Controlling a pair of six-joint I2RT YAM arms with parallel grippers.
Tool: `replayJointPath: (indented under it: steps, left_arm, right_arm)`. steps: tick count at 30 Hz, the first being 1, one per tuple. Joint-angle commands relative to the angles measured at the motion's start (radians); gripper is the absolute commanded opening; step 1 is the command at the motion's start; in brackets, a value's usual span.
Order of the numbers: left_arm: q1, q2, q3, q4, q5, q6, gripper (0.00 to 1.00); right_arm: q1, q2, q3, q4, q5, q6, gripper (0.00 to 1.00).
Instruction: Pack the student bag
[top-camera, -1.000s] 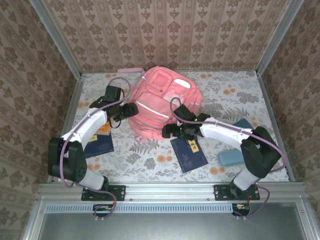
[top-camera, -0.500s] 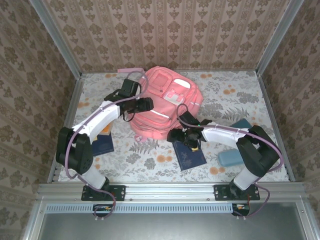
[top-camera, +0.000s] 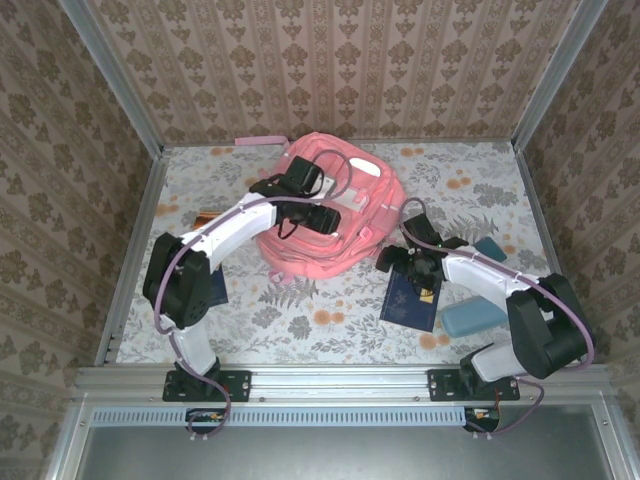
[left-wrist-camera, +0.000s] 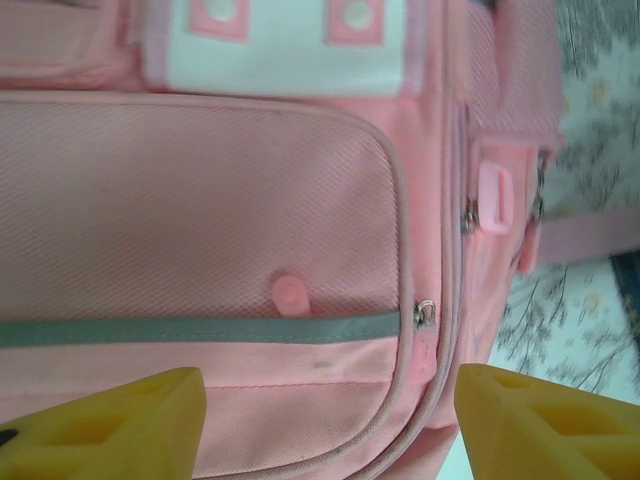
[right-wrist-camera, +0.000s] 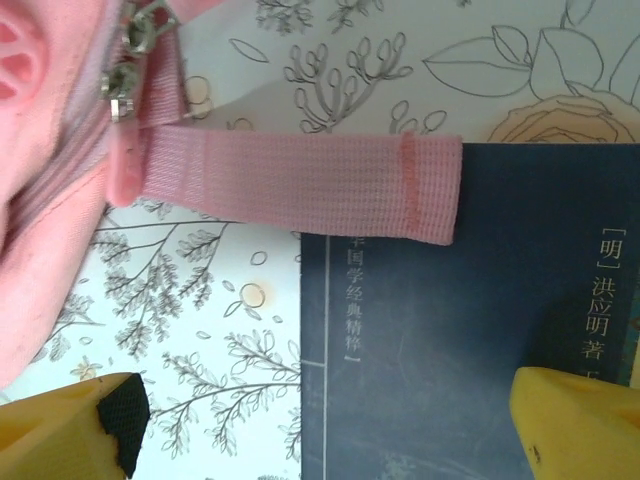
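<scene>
My left arm (top-camera: 225, 225) rises from its base at the near left, folds sharply at the elbow and stretches forward and to the right. The wrist is bent so that my left gripper (top-camera: 325, 218) points mostly down, tilted rightward. Its yellow fingertips (left-wrist-camera: 100, 420) stand wide apart with nothing clamped between them.

My right arm (top-camera: 480, 280) bends out to the right at the elbow, and the forearm reaches back left, held low. My right gripper (top-camera: 400, 265) angles downward, its jaws spread wide and holding nothing. One yellow finger (right-wrist-camera: 70, 430) shows a black pad.

Student bag (left-wrist-camera: 200, 200) woven cloth, matt; book (right-wrist-camera: 430, 340) cover matt.
</scene>
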Motion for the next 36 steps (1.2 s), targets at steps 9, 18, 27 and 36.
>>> replayJointPath:
  steps: [9,18,27,36]
  left_arm:
    - [-0.076,0.062,0.022,-0.142,-0.118,0.439,0.61]
    - [-0.092,0.148,0.063,-0.179,-0.174,0.532,0.63]
    - [-0.094,0.208,0.087,-0.068,-0.301,0.536,0.54]
    - [-0.096,0.108,0.040,0.013,-0.308,0.575,0.22]
  right_arm:
    - [-0.046,-0.022,0.073,0.023,-0.112,-0.007,0.96]
    - [-0.054,0.011,0.074,0.053,-0.144,0.017,0.96]
    - [-0.062,0.023,0.083,0.060,-0.138,0.026,0.96]
    - [-0.063,0.054,0.125,0.045,-0.074,-0.011,0.95]
